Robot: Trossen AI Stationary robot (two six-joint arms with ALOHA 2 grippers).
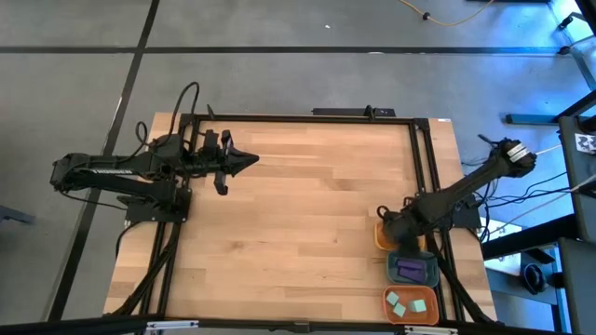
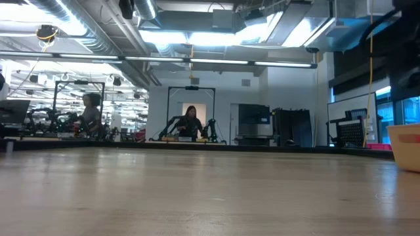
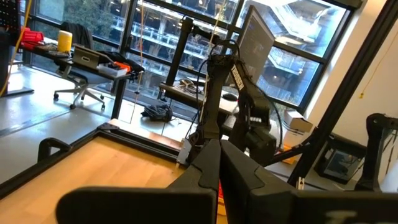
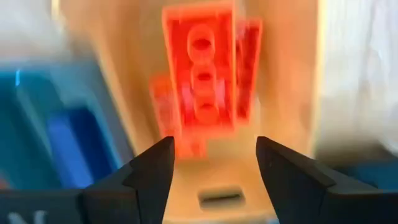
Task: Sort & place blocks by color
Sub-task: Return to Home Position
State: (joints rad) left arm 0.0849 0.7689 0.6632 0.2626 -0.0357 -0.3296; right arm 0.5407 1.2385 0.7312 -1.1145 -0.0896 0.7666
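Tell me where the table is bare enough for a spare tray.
Bare: the middle of the wooden table, between the left gripper and the yellow tray. Crowded: the right edge, where the right gripper hangs over that tray, with the blue-grey tray and orange tray beside it.

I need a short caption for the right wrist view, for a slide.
Right tool, open and empty, over the yellow tray holding orange-red blocks; the blue-grey tray lies beside it.

Table (image 1: 298, 223) — yellow tray (image 1: 380, 238), blue-grey tray (image 1: 392, 270), orange tray (image 1: 434, 307), right edge.
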